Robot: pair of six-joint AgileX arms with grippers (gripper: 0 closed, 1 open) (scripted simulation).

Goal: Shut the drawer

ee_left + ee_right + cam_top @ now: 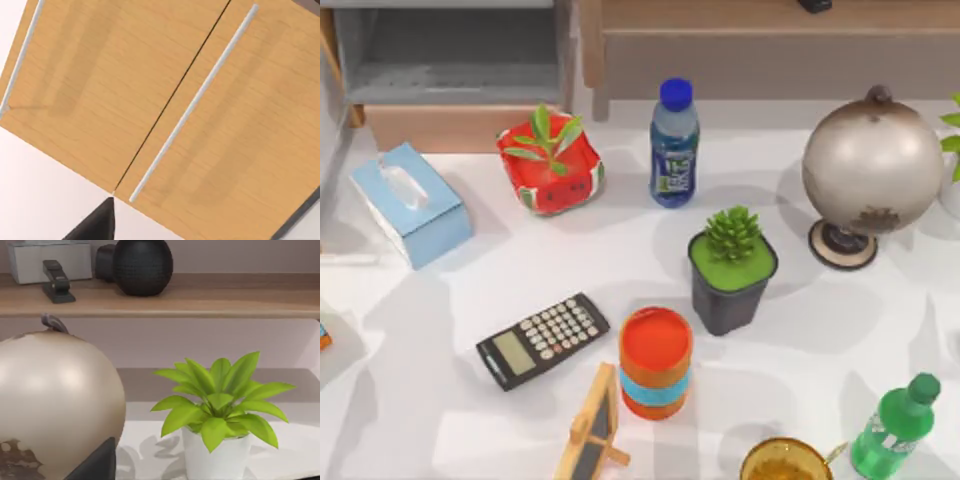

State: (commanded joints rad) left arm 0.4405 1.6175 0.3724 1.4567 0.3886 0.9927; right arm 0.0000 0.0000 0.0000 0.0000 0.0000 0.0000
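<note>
- sitting pulled out at the far left corner of the tabletop (pixel 650 270), the drawer (pixel 455 125) lies just behind the tissue box (pixel 410 205), grey inside showing, tan front panel facing the tissue box.
- its long axis runs left to right; closing it calls for a push on the front panel away from the tissue box, toward the back.
- by the rig's layout the left arm should be nearer.
- left gripper (pixel 97 225): a dark tip before wooden panels with rails; cannot tell its opening.
- right gripper (pixel 97 462): beside the globe (pixel 872 165); cannot tell either.
- the drawer's back is cut off.
</note>
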